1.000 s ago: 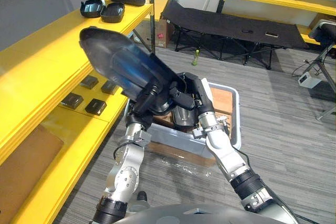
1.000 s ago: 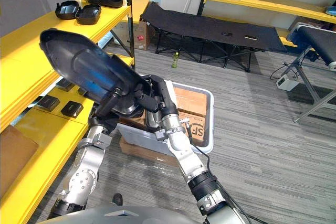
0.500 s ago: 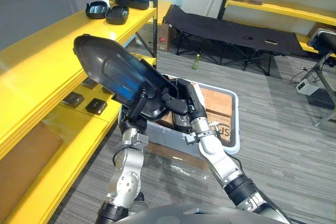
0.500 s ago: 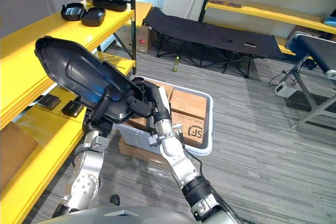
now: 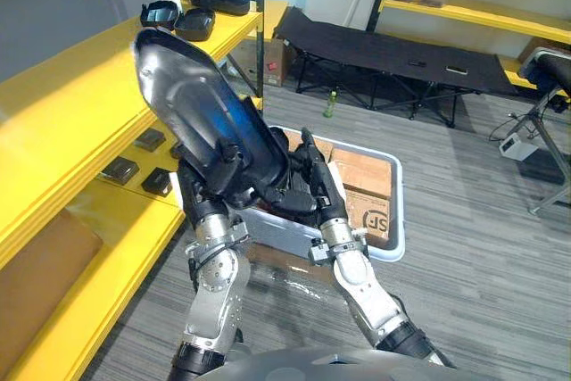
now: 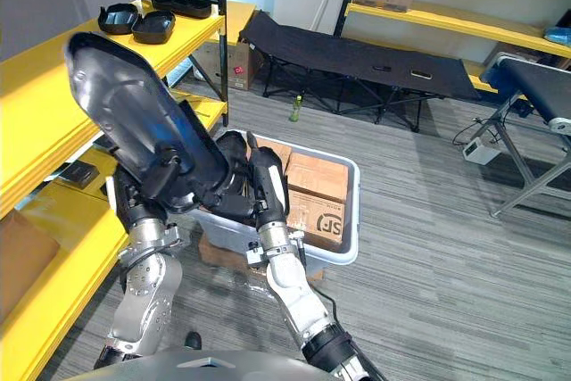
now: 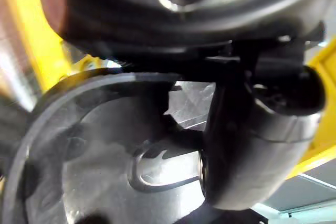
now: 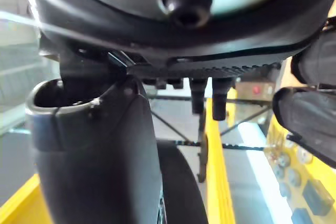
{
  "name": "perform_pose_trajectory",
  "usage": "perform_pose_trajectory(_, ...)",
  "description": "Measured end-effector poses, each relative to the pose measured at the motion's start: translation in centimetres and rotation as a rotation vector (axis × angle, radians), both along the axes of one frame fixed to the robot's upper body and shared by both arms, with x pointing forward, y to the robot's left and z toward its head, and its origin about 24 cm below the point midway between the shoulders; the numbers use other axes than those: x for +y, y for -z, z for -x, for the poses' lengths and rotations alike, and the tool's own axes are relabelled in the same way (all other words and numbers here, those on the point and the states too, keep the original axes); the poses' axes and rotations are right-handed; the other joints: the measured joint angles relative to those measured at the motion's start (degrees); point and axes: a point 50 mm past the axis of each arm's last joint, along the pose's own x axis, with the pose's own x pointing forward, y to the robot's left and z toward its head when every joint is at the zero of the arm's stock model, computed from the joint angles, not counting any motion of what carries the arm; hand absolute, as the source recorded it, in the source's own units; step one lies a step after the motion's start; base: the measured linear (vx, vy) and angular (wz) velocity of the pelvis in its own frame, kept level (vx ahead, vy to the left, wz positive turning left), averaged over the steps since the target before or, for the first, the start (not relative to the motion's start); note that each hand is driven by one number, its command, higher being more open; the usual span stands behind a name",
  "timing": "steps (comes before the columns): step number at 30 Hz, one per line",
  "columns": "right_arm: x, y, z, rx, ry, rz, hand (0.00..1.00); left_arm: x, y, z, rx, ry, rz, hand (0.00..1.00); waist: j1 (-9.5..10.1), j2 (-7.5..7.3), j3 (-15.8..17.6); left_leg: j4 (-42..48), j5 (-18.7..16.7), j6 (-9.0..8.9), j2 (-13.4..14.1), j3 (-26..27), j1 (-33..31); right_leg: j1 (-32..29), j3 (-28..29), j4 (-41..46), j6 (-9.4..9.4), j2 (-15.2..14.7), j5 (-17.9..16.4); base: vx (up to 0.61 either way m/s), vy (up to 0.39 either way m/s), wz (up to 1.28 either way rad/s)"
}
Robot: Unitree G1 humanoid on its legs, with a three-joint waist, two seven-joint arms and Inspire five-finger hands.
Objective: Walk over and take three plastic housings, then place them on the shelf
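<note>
Left eye view first: the big dark plastic housing (image 5: 201,104) is up in the air, left of centre, tilted with its narrow end toward the upper left, right beside the yellow shelf (image 5: 71,95). The left hand (image 5: 196,189) sits under its lower end, fingers hooked over the shell, so it is clenched round the housing. The right hand (image 5: 314,183) stands just right of it, fingers straight and pointing up, open and just off the housing's lower edge (it has let go and supports nothing). Behind both hands sits a grey bin (image 5: 397,220) on the floor, and further back a black folding cot (image 5: 393,42). At the upper left, small dark moulded pieces (image 5: 178,17) rest on the shelf's top board.

Right eye view: same picture, housing high at the left, with cardboard boxes (image 6: 317,194) showing inside the bin and a green bottle (image 6: 293,111) on the floor near the cot.

Left wrist view: the left thumb (image 7: 252,145) presses on the housing's rounded dark wall, and yellow shelf shows at the edges.

Right wrist view: the right thumb (image 8: 94,156) stands apart from the fingers (image 8: 310,119), and the yellow shelf shows through the gap between them.
</note>
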Motion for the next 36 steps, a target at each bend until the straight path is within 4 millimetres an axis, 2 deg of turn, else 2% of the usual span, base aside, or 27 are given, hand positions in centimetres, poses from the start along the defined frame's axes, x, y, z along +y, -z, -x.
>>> perform_pose_trajectory(4,-2.5,1.0,0.3,0.099,0.08,-0.173,1.0,1.8,-2.3,0.6,-0.098,-0.147,-0.137,0.0,-0.26,0.04,0.02,0.0,-0.21,-0.03,0.07,0.37,0.0,-0.01,0.4,-0.71,0.01,0.15,0.0,0.0,0.0,-0.05)
perform_pose_trajectory(5,-3.8,1.6,0.5,0.13,0.11,-0.224,1.0,2.7,-3.5,1.0,-0.149,-0.209,-0.189,0.0,-0.41,0.09,0.02,0.0,-0.39,0.0,0.06,0.7,0.03,-0.09,0.78,-0.74,0.03,0.17,0.01,0.01,-0.001,-0.09)
perform_pose_trajectory(8,-5.3,2.0,1.0,0.147,0.121,-0.289,1.0,3.6,-4.5,1.7,-0.2,-0.273,-0.259,0.0,-1.12,0.51,-0.16,0.02,-0.75,-0.1,0.08,1.17,0.06,-0.36,1.43,-0.83,0.07,0.2,0.07,0.02,-0.002,-0.1)
perform_pose_trajectory(11,-6.4,1.3,1.5,0.108,0.063,-0.338,1.0,3.9,-3.9,2.4,-0.164,-0.271,-0.315,0.0,-1.31,1.5,-0.56,0.11,-0.91,-0.08,0.3,2.29,0.05,-1.04,2.52,-0.95,0.14,0.33,0.13,0.04,-0.008,-0.19)
perform_pose_trajectory(15,-7.3,1.4,1.9,0.103,0.037,-0.36,1.0,4.1,-2.7,2.7,-0.101,-0.216,-0.346,0.0,-2.21,1.63,-0.59,0.12,-0.95,-0.14,0.81,2.64,0.06,-1.05,2.93,-1.04,0.34,0.86,0.25,0.03,-0.03,-0.06)
perform_pose_trajectory(20,-10.0,4.4,3.8,0.247,0.159,-0.413,1.0,4.3,-1.2,3.4,-0.074,-0.114,-0.247,0.0,-2.79,1.87,-0.43,0.06,-1.25,-0.35,0.92,3.19,0.07,-1.24,3.4,-1.08,0.34,0.96,0.24,0.01,-0.01,-0.04)
perform_pose_trajectory(24,-11.5,5.5,4.4,0.284,0.248,-0.434,1.0,4.5,-1.3,3.6,-0.113,-0.124,-0.24,0.0,-2.69,2.59,-0.07,0.05,-1.41,-0.31,0.94,3.84,0.09,-1.87,4.33,-0.99,0.35,0.96,0.25,-0.02,-0.006,-0.11)
perform_pose_trajectory(28,-11.3,5.2,3.9,0.269,0.237,-0.447,1.0,4.6,-1.3,3.6,-0.114,-0.133,-0.242,0.0,-2.52,3.08,-0.06,0.05,-1.4,-0.3,0.89,3.02,0.0,-1.58,3.33,-1.01,0.36,0.88,0.24,-0.01,-0.01,0.06)
perform_pose_trajectory(31,-10.1,4.9,2.5,0.261,0.179,-0.44,1.0,4.6,-1.1,3.9,-0.101,-0.125,-0.261,0.0,-2.01,3.22,-0.03,0.04,-1.31,-0.3,0.72,0.11,-0.35,0.07,0.4,-1.36,0.33,0.92,0.12,-0.02,-0.029,0.43)
perform_pose_trajectory(36,-7.0,3.8,0.9,0.229,0.012,-0.331,1.0,6.1,-1.3,5.7,-0.08,-0.119,-0.271,0.0,2.42,3.18,-0.02,0.15,-0.33,-0.94,0.76,-5.11,-2.63,1.27,-5.13,-1.89,-0.04,1.77,-0.52,-0.02,-0.054,0.6)
